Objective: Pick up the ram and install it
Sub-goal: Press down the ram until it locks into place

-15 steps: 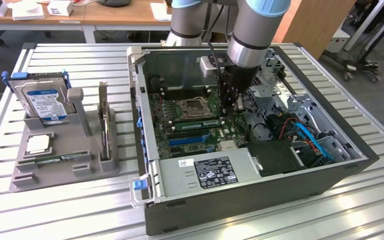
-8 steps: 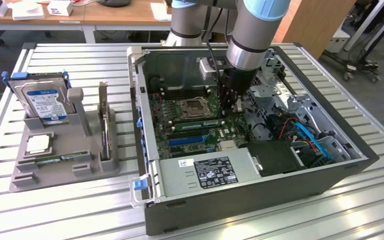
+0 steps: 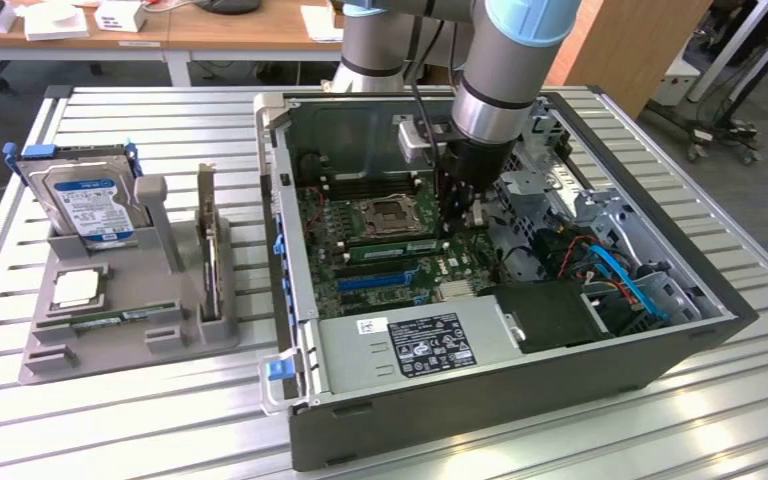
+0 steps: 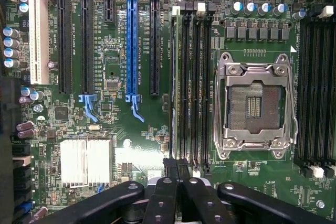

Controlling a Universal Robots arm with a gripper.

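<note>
Wrist view: the gripper [image 4: 178,174] is being held closed, fingertips together over the end of the ram [image 4: 174,85], which is being pressed edge-on into a memory slot [image 4: 195,85] beside the CPU socket [image 4: 255,103]. Seen from outside, the arm [image 3: 498,75] is being kept upright inside the open computer case [image 3: 491,400], probably for seating.

Closed fingers [image 4: 177,174] over motherboard [image 4: 136,145] memory slots [image 4: 191,87].
</note>
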